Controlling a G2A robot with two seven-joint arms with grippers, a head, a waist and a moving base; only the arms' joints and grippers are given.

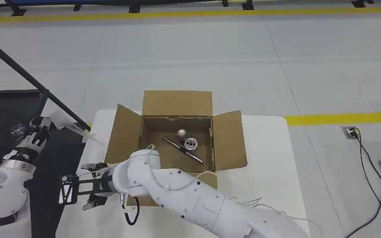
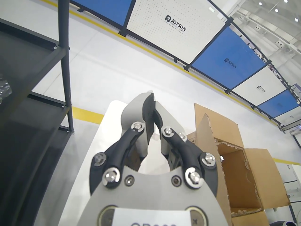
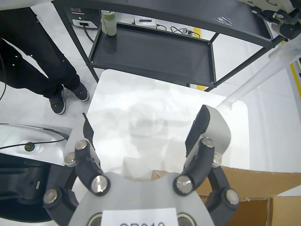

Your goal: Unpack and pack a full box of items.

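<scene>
An open cardboard box (image 1: pixel 226 140) stands on the white table (image 1: pixel 268 172), flaps spread; it also shows as the box (image 2: pixel 237 165) and the box (image 3: pixel 249 182) in the wrist views. Inside lie a dark rod (image 1: pixel 182 149), a round part (image 1: pixel 191 143) and a small knob-like part (image 1: pixel 181 133). My right gripper (image 1: pixel 76 189) (image 3: pixel 144 116) hangs open and empty over the table's left end, beside the box. My left gripper (image 1: pixel 41 124) (image 2: pixel 152 114) is off the table's left side, over the black cart, shut on a long clear plastic bag (image 1: pixel 68 124) (image 3: pixel 254 81) that slants down toward the table's corner.
A black metal cart (image 3: pixel 152 48) with shelves stands close against the table's left end, a bottle (image 3: pixel 108 23) on its lower tray. Its upright post (image 2: pixel 65 48) rises near my left gripper. Cables (image 1: pixel 366 160) run on the floor at the right.
</scene>
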